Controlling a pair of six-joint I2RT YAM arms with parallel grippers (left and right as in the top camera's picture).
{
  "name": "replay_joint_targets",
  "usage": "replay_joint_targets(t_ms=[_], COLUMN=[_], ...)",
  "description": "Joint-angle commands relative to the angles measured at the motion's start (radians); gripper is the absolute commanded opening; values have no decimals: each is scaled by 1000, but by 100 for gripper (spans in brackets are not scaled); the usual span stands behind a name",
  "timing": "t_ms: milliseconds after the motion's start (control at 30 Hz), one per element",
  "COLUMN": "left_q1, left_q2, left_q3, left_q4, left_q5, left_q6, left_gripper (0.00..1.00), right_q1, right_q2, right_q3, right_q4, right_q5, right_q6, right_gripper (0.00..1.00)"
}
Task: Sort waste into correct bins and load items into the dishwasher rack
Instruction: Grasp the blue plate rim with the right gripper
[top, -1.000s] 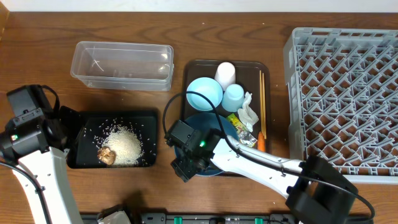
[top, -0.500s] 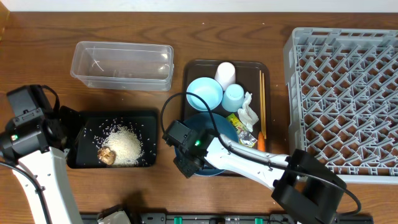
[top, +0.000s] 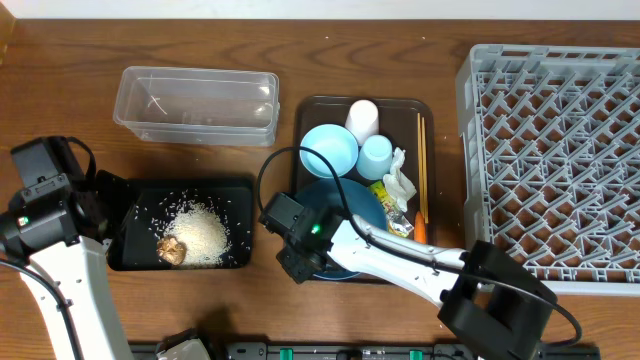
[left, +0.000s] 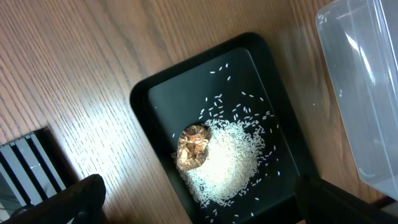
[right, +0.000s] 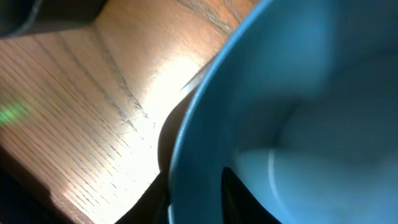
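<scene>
The dark-blue plate (top: 352, 203) lies in the front of the brown serving tray (top: 318, 105). My right gripper (top: 300, 250) is at the plate's left rim. In the right wrist view its jaws (right: 196, 196) are closing on that rim (right: 298, 124), one finger on either side of it. White rice (top: 205, 235) and a brown lump (top: 172, 250) lie in the black tray (top: 130, 250). My left gripper (top: 105, 195) hangs open over that tray (left: 155, 99), holding nothing. The grey rack (top: 560, 160) stands at the right.
A clear tub (top: 197, 105) sits at the back left. The serving tray also holds a pale bowl (top: 328, 150), a light-blue cup (top: 376, 155), a white cup (top: 362, 117), chopsticks (top: 422, 165), a tissue (top: 400, 180), a yellow-green wrapper (top: 383, 197) and a carrot (top: 421, 230).
My right gripper moved down a little at the plate's edge and its jaws closed in on the rim. The left arm has not moved.
</scene>
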Motion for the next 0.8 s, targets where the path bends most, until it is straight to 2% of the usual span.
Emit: replay_joint_targets(t_ms=[0,200,267,333,367,400,600,767], left_q1=[5,5,5,5,5,5,5,5], left_q2=[-3,-3,-3,-3,-3,-3,-3,-3], left_q3=[-4,-4,-4,-4,-4,-4,-4,-4], left_q4=[-6,-6,-6,-6,-6,-6,-6,-6], left_q5=[-2,-2,-2,-2,-2,-2,-2,-2], left_q6=[-9,-9,-9,-9,-9,-9,-9,-9], left_gripper=[98,98,98,98,98,98,98,98], right_q1=[7,7,7,7,7,7,14,28], right_q2=[8,8,8,8,8,8,24,34], right_q3=[39,48,48,48,48,48,48,48], right_q4=[-11,-47,-52,-57,-61,-66,-82,-81], right_q5=[2,3,3,3,3,3,3,3], right_q6=[23,41,41,41,41,40,41,48], right_gripper=[20,9,9,22,32,35,36,30])
